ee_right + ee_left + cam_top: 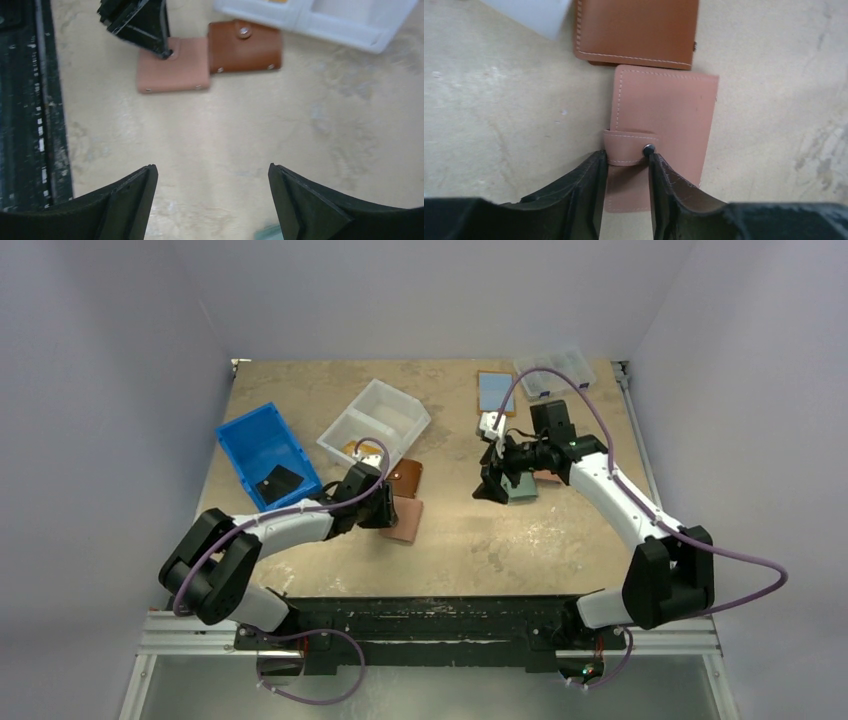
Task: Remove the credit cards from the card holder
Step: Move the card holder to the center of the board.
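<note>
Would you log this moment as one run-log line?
left end effector: pinching strap of pink card holder, holder closed | right end effector: open, over table

No text, label, brand, number or sign can be read in any view; the pink card holder (664,115) and the brown card holder (636,30) just beyond it show plain leather and stitching only; the blue bin (258,440), far left, is too small to read.
</note>
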Controlling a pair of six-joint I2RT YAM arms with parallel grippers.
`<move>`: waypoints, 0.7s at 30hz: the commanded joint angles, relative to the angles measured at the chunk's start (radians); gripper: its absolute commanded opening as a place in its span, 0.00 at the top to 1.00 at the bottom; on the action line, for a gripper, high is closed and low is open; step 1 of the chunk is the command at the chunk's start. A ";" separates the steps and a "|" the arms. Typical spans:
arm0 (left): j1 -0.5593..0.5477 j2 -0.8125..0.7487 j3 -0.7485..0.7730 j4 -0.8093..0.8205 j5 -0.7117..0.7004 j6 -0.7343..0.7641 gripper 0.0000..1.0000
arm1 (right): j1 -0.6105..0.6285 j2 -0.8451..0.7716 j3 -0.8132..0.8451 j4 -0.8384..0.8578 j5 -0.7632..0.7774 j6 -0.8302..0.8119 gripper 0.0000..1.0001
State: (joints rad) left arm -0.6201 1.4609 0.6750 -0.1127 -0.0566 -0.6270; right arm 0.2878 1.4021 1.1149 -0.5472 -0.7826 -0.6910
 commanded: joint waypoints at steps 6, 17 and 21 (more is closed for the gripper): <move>-0.187 0.019 -0.108 0.303 0.132 -0.276 0.66 | 0.002 0.027 -0.087 -0.057 -0.110 -0.023 0.13; -0.247 -0.173 -0.128 0.198 -0.057 -0.272 0.41 | 0.075 0.088 -0.124 -0.035 -0.058 -0.015 0.16; -0.246 -0.262 -0.134 0.139 -0.084 -0.175 0.33 | 0.160 0.148 -0.122 0.019 0.047 0.075 0.19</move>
State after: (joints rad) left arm -0.8703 1.2831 0.5453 0.0772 -0.0711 -0.8959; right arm 0.3767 1.5059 0.9932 -0.5812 -0.8200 -0.6910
